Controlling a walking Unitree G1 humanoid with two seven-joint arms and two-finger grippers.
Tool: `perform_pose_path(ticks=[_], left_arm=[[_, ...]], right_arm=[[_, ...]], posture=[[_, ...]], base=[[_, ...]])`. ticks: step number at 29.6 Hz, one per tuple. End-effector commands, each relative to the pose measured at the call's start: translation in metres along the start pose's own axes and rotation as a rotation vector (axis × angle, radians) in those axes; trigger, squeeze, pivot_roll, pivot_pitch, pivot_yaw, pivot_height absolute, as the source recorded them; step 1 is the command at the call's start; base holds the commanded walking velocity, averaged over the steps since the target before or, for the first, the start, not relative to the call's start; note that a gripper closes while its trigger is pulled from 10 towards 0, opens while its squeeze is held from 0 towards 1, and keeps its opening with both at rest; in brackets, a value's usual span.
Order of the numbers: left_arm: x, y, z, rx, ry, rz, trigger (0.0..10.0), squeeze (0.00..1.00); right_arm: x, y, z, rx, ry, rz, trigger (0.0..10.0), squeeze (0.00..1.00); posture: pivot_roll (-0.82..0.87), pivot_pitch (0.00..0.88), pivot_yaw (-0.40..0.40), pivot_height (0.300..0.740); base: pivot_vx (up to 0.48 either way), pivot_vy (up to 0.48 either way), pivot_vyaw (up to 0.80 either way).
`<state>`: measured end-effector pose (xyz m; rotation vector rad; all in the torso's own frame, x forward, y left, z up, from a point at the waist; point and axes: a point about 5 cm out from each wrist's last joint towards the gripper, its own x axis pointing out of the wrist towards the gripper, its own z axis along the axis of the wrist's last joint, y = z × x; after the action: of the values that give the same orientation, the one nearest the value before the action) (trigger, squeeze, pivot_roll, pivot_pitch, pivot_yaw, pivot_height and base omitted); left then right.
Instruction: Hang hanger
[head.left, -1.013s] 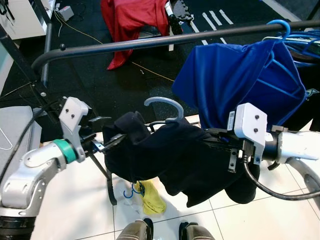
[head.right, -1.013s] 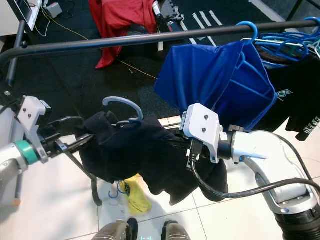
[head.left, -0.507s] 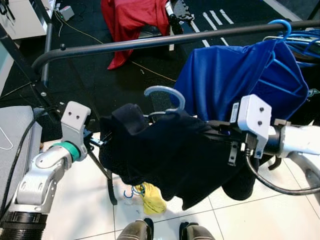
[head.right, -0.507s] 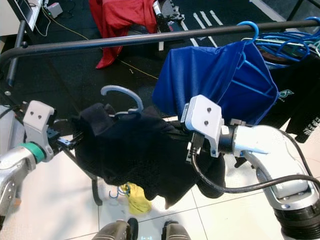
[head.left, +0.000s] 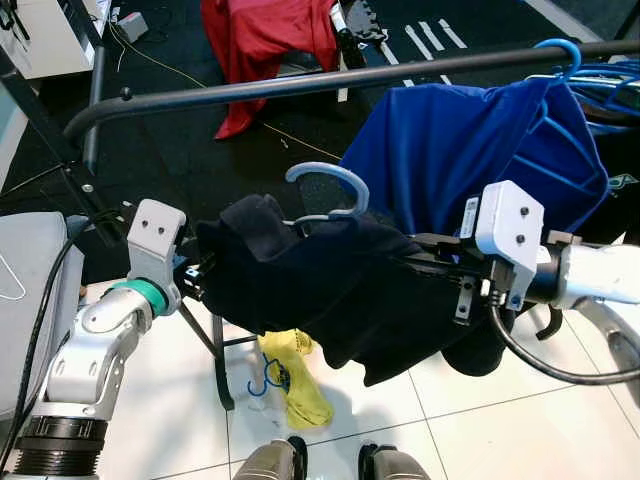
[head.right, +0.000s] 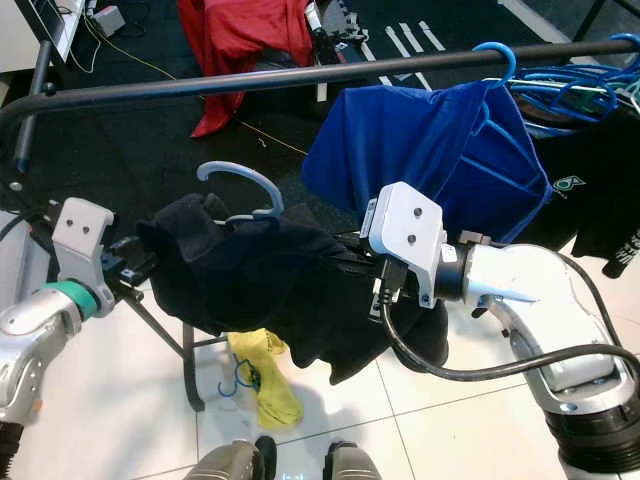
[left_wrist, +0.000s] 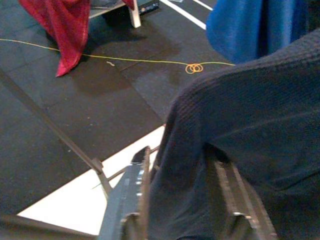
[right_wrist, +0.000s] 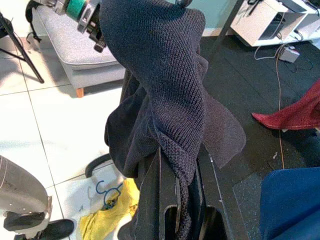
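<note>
A dark navy knit sweater (head.left: 330, 290) hangs on a pale blue hanger whose hook (head.left: 328, 182) stands up below the black rail (head.left: 250, 88). My left gripper (left_wrist: 177, 155) is open at the sweater's left shoulder, with the fabric loose between its fingers (left_wrist: 132, 175). My right gripper (right_wrist: 180, 160) is shut on the right shoulder, the knit draped over its fingers (right_wrist: 152, 175). My right gripper alone holds the garment roughly level, in front of and lower than the rail. Just to the right, a blue shirt (head.left: 480, 150) hangs from the rail on a blue hanger.
Several blue hangers (head.left: 600, 72) and a black shirt (head.right: 600, 190) crowd the rail's right end. On the tiles lie a yellow cloth (head.left: 295, 385) and a small blue hanger (head.left: 262, 380) by a rack leg (head.left: 218, 365). Grey sofa (head.left: 30, 270) at left, red garment (head.left: 265, 45) behind.
My right gripper has lifted the hanger and sweater a little toward the rail. The left forearm has swung lower, and the sweater's hem now hides less of the yellow cloth.
</note>
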<state>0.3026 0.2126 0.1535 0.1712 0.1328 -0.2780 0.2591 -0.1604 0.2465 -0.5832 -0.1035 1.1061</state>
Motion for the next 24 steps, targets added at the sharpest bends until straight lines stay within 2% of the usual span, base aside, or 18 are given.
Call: perform_pose_path(ticks=[1,14,17,21,22,24], left_arm=[[-0.003,0.008,-0.003,0.002,0.006,0.037,0.0,0.00],[-0.006,0.010,-0.003,-0.005,-0.005,0.066,0.0,0.00],[-0.001,0.002,-0.002,-0.019,-0.022,0.041,0.0,0.00],[0.000,0.000,-0.001,-0.019,-0.028,0.036,0.0,0.00],[-0.001,0.000,0.001,-0.015,-0.039,0.038,10.0,0.00],[-0.002,0.003,0.002,-0.010,-0.040,0.055,10.0,0.00]], right_arm=[[-0.001,-0.001,0.001,-0.012,-0.011,-0.010,10.0,0.00],[-0.002,-0.003,-0.004,-0.005,0.005,-0.024,10.0,0.00],[-0.002,-0.004,-0.001,-0.004,-0.010,-0.025,10.0,0.00],[-0.002,-0.004,0.000,-0.006,-0.011,-0.026,10.0,0.00],[-0.003,-0.005,0.000,-0.008,-0.010,-0.027,10.0,0.00],[-0.003,-0.005,0.000,-0.008,-0.010,-0.028,10.0,0.00]], posture=[[-0.06,0.069,0.101,0.740],[-0.06,0.070,0.098,0.740],[-0.06,0.070,0.099,0.740],[-0.06,0.070,0.099,0.740],[-0.06,0.072,0.098,0.740],[-0.06,0.071,0.097,0.740]], base=[[0.000,0.000,0.00],[0.000,0.000,0.00],[0.000,0.000,0.00],[0.000,0.000,0.00],[0.000,0.000,0.00],[0.000,0.000,0.00]])
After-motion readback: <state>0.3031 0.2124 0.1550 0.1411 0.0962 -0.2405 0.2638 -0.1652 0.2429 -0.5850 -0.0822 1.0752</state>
